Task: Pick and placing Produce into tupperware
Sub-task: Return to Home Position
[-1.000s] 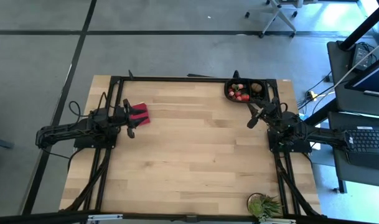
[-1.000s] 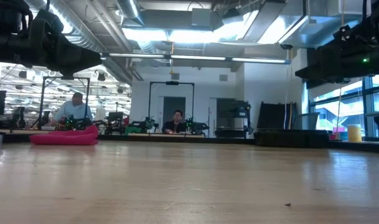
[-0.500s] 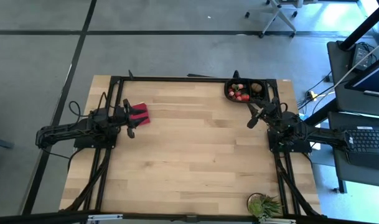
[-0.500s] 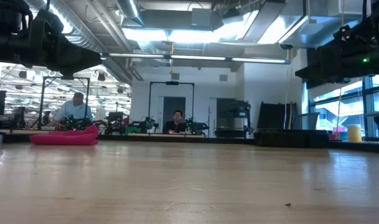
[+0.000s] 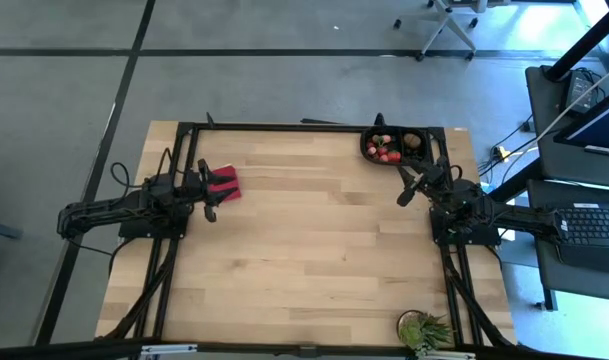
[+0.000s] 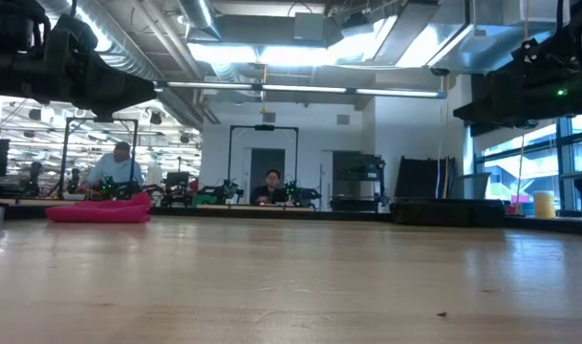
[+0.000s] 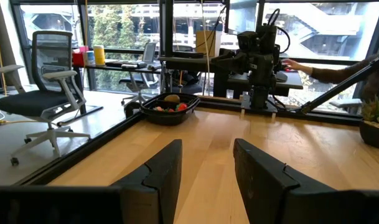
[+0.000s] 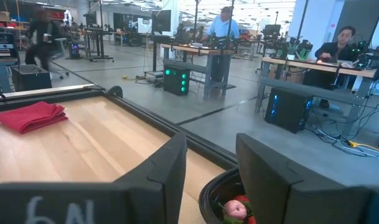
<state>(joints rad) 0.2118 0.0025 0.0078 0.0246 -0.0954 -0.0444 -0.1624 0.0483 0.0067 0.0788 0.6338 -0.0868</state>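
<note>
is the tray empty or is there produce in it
Not empty: red pieces and a brown lump lie inside the tray. The right gripper hangs open near it, the left gripper open by the red cloth.

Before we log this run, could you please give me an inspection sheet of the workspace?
Surface: wooden table, nothing spilled.
Job's things: produce inside the black tupperware.
Clutter: red cloth, potted plant.
End effectors: left end effector by the cloth, right end effector by the tupperware, both open, empty.
Cables: loop beside the left arm.
Surroundings: office chair, keyboard, people at benches.
</note>
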